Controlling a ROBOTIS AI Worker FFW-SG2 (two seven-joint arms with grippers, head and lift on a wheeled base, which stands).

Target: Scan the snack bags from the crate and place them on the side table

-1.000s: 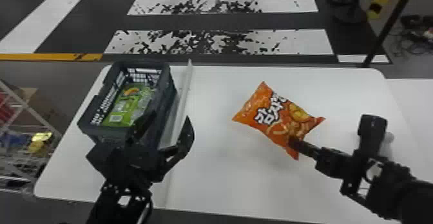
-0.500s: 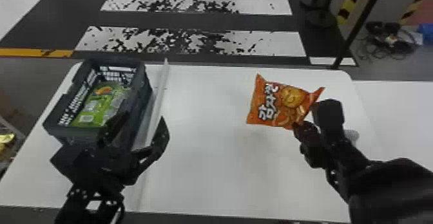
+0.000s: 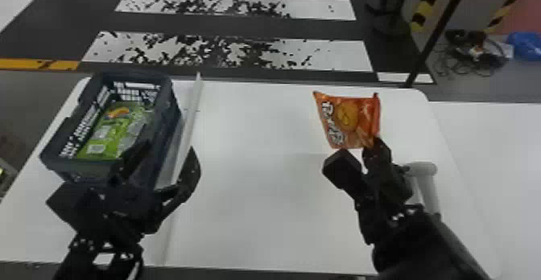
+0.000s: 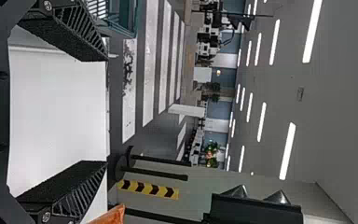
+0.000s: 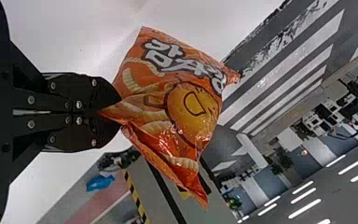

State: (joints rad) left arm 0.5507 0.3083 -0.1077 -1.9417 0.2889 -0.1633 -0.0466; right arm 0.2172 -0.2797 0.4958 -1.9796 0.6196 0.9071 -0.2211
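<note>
Tabletop (image 3: 257,202): white, smooth, rounded at the far corners; partly covered by the black left arm (image 3: 80,259) and right arm (image 3: 418,251).
Orange snack bag (image 3: 348,118): held up above the tabletop, pinched at one end; glossy, creased film, bearing pale lettering and a round yellow figure. Cut down to a small orange piece at the edge of the left wrist view.
Right gripper (image 3: 374,150): clenched on the bag; partly merged into black on black in the head view, but seen in the right wrist view (image 5: 116,112) gripping crumpled film between the fingertips.
Left gripper (image 3: 161,162): released, spread wide beside the crate and overlapping it in the head view; seen in the left wrist view to have ribbed, wedge-shaped fingers (image 4: 70,191).
Crate (image 3: 171,114): dark, rigid, slotted along the walls; cut off in the left wrist view.
Green packaging (image 3: 116,134): inside the crate, shiny and wrinkled; impossible to count.
Raised strip (image 3: 186,126): long, narrow, pale, just beside the crate.
Grey object (image 3: 422,168): rounded, partly hidden behind the right arm.
Floor (image 3: 257,25): dark, striped with worn white bands.
Ceiling lights (image 4: 286,151): long white tubes in the wrist views.
</note>
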